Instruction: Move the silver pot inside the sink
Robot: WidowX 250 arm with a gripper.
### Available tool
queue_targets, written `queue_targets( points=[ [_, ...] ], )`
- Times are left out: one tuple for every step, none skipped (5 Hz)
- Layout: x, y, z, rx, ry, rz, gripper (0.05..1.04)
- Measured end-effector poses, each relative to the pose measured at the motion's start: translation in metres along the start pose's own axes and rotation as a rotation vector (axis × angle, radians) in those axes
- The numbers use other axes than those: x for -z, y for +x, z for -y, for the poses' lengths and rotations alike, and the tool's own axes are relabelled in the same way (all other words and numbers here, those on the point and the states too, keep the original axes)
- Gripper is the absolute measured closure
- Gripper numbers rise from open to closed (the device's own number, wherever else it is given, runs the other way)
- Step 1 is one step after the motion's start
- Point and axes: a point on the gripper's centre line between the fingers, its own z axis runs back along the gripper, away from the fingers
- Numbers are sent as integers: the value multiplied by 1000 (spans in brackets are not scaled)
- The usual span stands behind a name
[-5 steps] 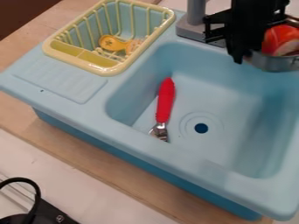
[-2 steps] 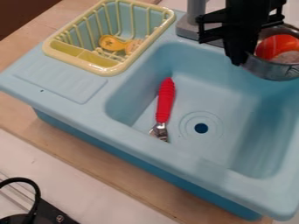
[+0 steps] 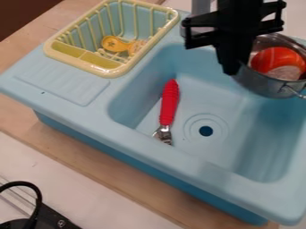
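Hand (image 3: 231, 68) squeezing tight, and from left to right come a yellow basket (image 3: 109, 71), a red-handled tool (image 3: 169, 105) lying in the blue sink (image 3: 245, 123), and the silver pot (image 3: 258, 85) it holds above the sink, with a red thing (image 3: 277, 58) inside.

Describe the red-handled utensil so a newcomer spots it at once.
Find the light blue toy sink, then look in its basin. Left of the dark drain hole lies a slim utensil, ridged red handle toward the faucet side, metal head at the near wall. The silver pot is round and holds something orange-red.
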Motion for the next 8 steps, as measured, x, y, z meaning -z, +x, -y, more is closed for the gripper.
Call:
queue_targets(
  points=[
    [-9,8,23,40,-6,-20,1025],
    [-8,14,41,34,-43,-19,1026],
    [1,14,49,28,-65,-16,1026],
    [17,13,55,-29,-75,-28,1026],
    [29,11,54,-46,-72,-21,1026],
    [37,7,50,-67,-49,-36,1026],
    [47,8,47,-69,-28,-12,1026],
    [55,6,45,-61,-35,-1,1026]
  ],
)
